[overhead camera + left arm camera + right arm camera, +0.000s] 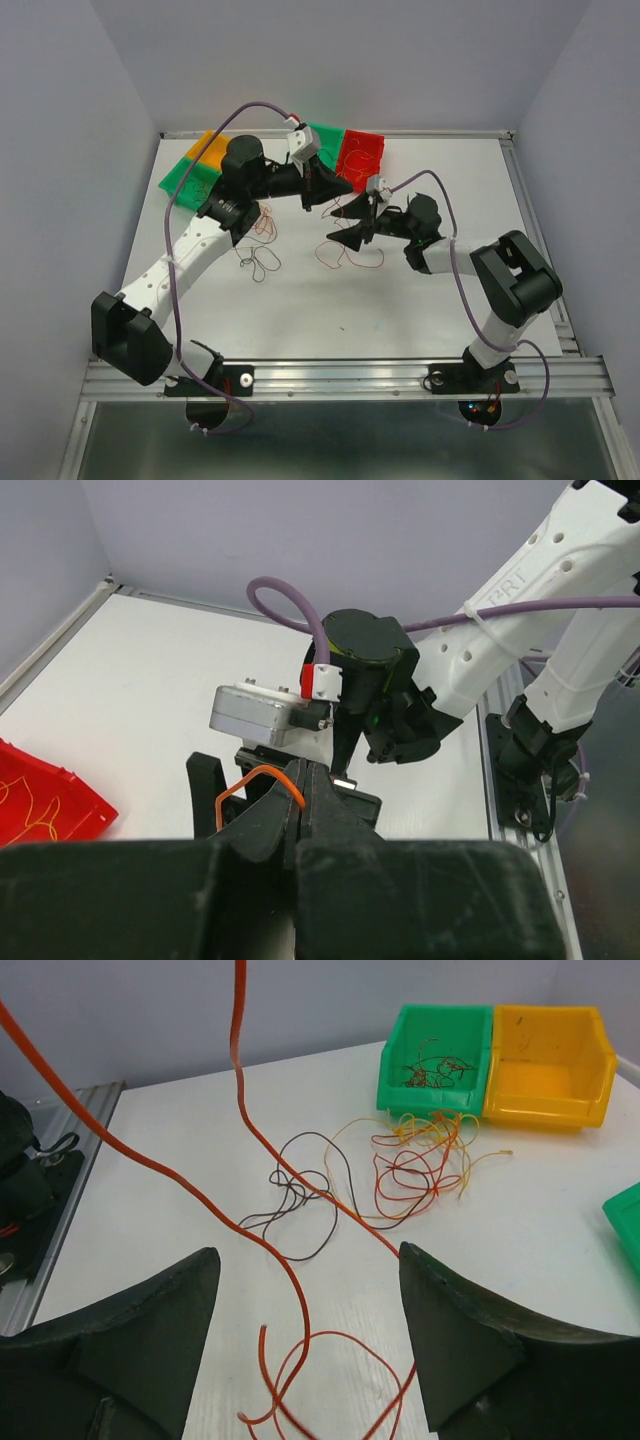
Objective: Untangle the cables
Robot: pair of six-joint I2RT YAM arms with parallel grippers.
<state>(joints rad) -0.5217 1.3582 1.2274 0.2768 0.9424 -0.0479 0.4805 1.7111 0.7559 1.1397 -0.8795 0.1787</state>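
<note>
**Orange cable lifted off the counter, the other cables lying loose**

The left end effector is pressed together and pinches a small loop of the orange cable. The loop arches out to one side of the closed fingertips. From this raised grip, the right wrist view shows two orange strands running down toward the counter, so the cable's long axis here is steep, nearly top to bottom. One strand sweeps in from the upper left and curves down through the gap of the right end effector. The other drops straight from the top and then slants away across the surface. Their lower ends curl into flat loops on the counter below the right end effector.

The right end effector is spread wide, with the orange strand hanging between its two fingers. Whether the strand touches either finger cannot be told.

Beyond it, the dark cable lies flat in a few loose loops, crossed by the slanting orange strand. Farther off, a red and yellow tangle sprawls on the counter just in front of the green bin, which has thin dark wires inside. A yellow bin stands against the green one. A red bin holding a thin yellow wire sits off to the side in the left wrist view.
</note>
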